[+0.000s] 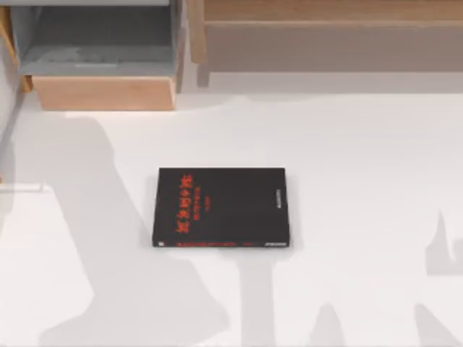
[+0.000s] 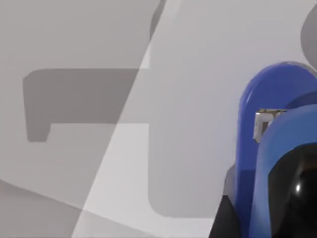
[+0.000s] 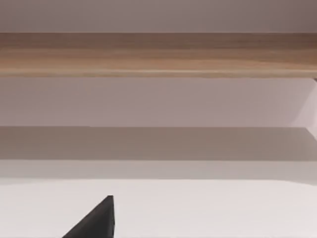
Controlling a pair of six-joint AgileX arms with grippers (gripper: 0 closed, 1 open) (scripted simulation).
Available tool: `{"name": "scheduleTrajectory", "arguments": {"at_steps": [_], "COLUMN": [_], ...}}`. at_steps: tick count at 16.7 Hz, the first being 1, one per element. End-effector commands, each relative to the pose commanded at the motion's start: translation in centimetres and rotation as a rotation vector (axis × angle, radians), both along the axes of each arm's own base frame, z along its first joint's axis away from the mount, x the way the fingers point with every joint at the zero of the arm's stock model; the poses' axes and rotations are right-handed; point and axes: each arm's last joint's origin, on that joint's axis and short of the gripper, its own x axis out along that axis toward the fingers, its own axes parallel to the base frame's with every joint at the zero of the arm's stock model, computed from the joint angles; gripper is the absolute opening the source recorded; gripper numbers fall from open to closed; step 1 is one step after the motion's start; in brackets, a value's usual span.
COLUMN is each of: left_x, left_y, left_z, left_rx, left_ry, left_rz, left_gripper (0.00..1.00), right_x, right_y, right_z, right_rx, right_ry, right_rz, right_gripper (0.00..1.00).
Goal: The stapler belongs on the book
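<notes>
The black book (image 1: 221, 207), with red characters on its cover, lies flat in the middle of the white table. The blue stapler (image 2: 262, 148) stands very close in the left wrist view, its rounded end and glossy darker part (image 2: 294, 193) raised above the pale surface. My left gripper (image 2: 257, 218) is shut on it, and a dark finger (image 2: 222, 223) presses against its side. A black wedge (image 3: 94, 222) lies low in the right wrist view; I cannot tell what it is.
An open wooden drawer (image 1: 101, 92) with a grey inside stands at the back left. A long wooden shelf unit (image 1: 333, 36) runs along the back right, and its board (image 3: 158, 54) crosses the right wrist view. Arm shadows fall across the table's front.
</notes>
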Motion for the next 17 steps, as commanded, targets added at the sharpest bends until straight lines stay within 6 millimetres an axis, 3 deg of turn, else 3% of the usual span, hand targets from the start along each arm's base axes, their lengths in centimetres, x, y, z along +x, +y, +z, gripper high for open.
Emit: {"name": "scheduleTrajectory", "arguments": {"at_steps": [4, 8, 12, 17], "left_x": [-0.8, -1.9, -2.6, -3.5], "left_y": [0.1, -2.6, -8.3, -19.3], "left_z": [4.5, 9.6, 12.4, 11.6], "left_rx": [0.021, 0.038, 0.033, 0.012], "left_ry": [-0.068, -0.136, -0.163, -0.112], "left_rz": [0.035, 0.049, 0.018, -0.094], "left_gripper": [0.00, 0.00, 0.00, 0.00], "right_x": [0.0, 0.0, 0.0, 0.0], "right_y": [0.0, 0.0, 0.0, 0.0], "right_z": [0.0, 0.0, 0.0, 0.0], "right_rx": [0.000, 0.000, 0.000, 0.000], "right_ry": [0.000, 0.000, 0.000, 0.000], "right_rz": [0.000, 0.000, 0.000, 0.000], "right_gripper": [1.00, 1.00, 1.00, 1.00]}}
